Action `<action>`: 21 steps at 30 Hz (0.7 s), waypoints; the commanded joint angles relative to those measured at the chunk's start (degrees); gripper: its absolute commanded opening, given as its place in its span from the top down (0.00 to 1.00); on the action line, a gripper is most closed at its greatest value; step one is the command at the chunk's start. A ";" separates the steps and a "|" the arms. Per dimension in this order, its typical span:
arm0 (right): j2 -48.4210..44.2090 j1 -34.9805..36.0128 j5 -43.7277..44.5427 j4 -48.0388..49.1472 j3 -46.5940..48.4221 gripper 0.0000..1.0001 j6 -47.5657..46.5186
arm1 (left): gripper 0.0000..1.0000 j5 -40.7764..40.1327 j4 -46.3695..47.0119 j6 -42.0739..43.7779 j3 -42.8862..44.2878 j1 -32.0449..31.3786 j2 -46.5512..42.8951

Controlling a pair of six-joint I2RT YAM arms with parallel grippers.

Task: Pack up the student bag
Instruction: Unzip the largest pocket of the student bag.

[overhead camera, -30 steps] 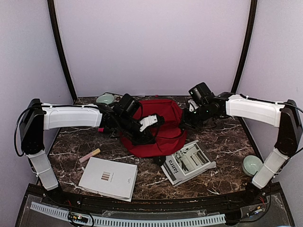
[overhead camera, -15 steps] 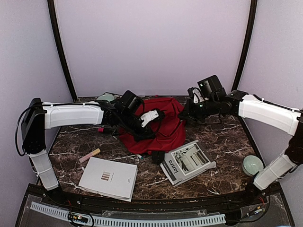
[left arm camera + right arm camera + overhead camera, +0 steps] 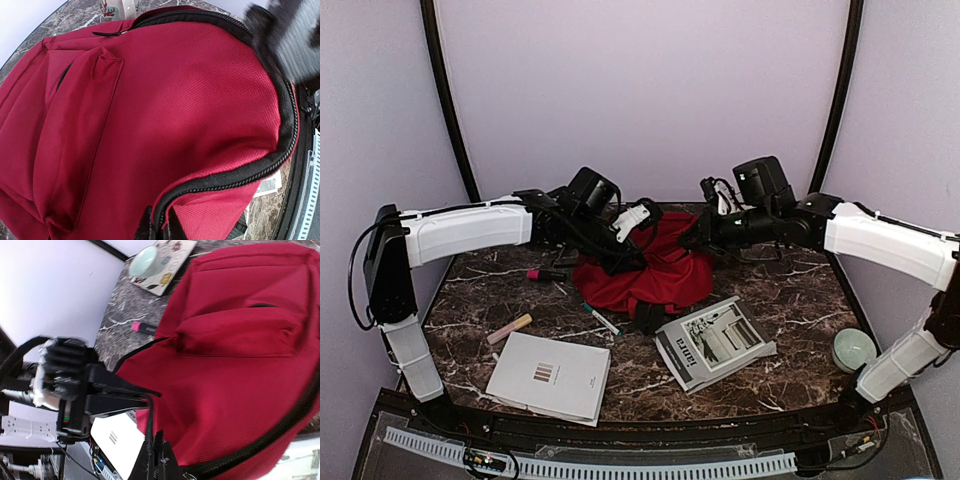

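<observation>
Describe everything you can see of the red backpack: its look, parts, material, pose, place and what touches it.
The student bag is a soft red backpack of woven fabric, with a black zipper round its main opening and a zipped front pocket. It hangs slumped and crumpled at the middle of the marble table, its bottom resting there, its top held up. The left gripper and right gripper each pinch the zippered rim, shut on it.
</observation>
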 commanded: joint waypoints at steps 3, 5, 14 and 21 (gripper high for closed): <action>-0.41 4.17 -5.22 7.56 1.91 1.00 -5.23 | 1.00 -3.20 -2.40 -2.09 2.78 0.23 -0.59; -2.12 5.24 -4.54 10.74 -0.45 1.00 -6.69 | 1.00 -2.84 -2.22 -1.19 1.58 0.23 -1.56; -3.21 6.97 -4.38 14.42 -10.73 1.00 -11.26 | 1.00 -2.19 -1.27 4.40 -10.53 0.23 -10.34; 0.08 11.27 -4.46 18.04 -13.23 1.00 -13.28 | 0.98 -2.96 -2.66 8.14 -18.26 0.23 -14.99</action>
